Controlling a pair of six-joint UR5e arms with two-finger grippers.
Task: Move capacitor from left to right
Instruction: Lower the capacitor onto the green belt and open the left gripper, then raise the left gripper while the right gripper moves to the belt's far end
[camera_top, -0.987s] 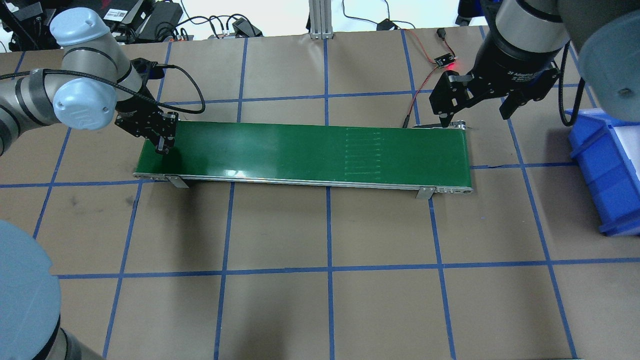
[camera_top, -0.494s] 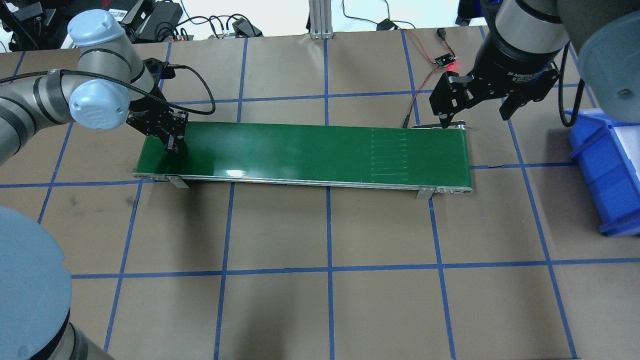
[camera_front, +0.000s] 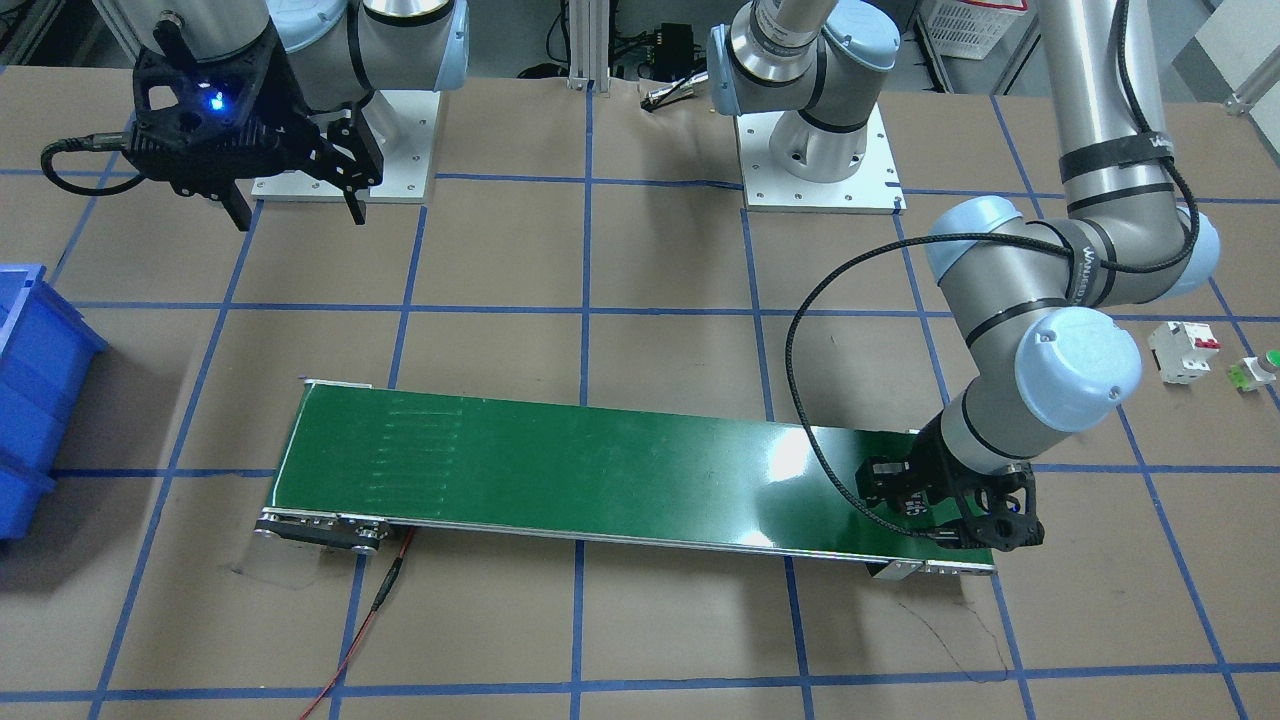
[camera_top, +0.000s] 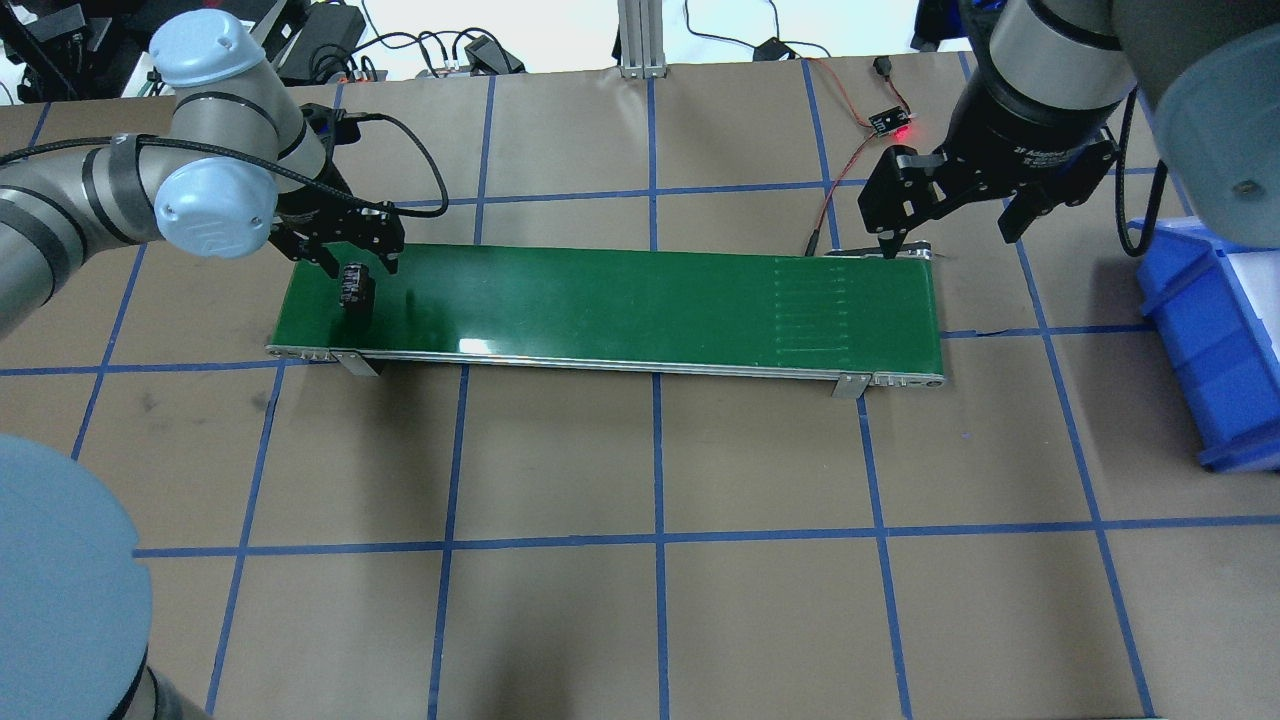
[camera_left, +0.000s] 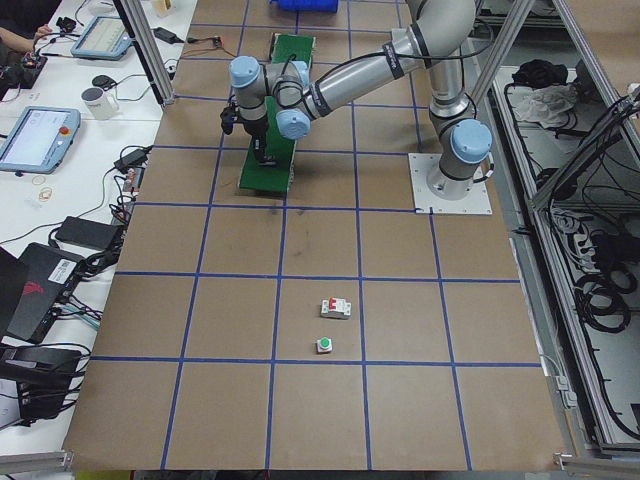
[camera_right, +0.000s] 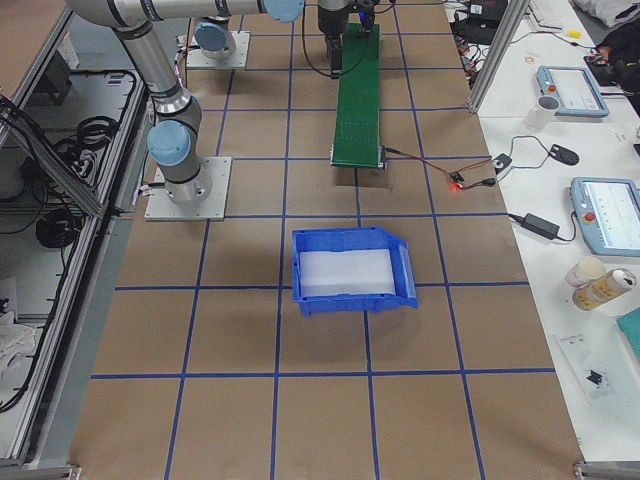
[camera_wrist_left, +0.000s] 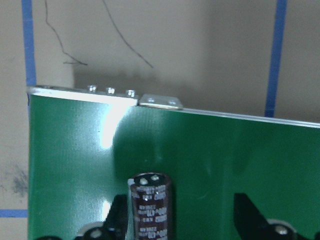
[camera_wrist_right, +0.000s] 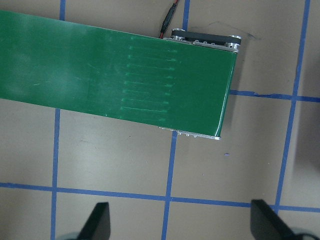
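Green belt (camera_top: 640, 300) bears the capacitor on its side, print unreadable, inside the wide-open left gripper (camera_top: 360, 266); right gripper (camera_top: 948, 237) gapes empty.

— A home, a shop?
— Neither, it's a robotics lab. Two robot arms (camera_front: 1075, 365) are bolted by white plates (camera_front: 862, 192) to a big table (camera_top: 760, 470) covered in brown paper, marked into squares with blue tape (camera_top: 658, 540).
— What else shows it?
— A small green conveyor belt (camera_top: 600, 300) lies on the table. At one o'clock in the overhead view sits a wired circuit board (camera_top: 890, 122) with a red light. From the table's left end, at ten o'clock, a white bench (camera_left: 80, 200) carries tablets (camera_left: 38, 138), a mug (camera_left: 100, 100) and power bricks (camera_left: 85, 233), with an aluminium post (camera_left: 145, 55) beside it.
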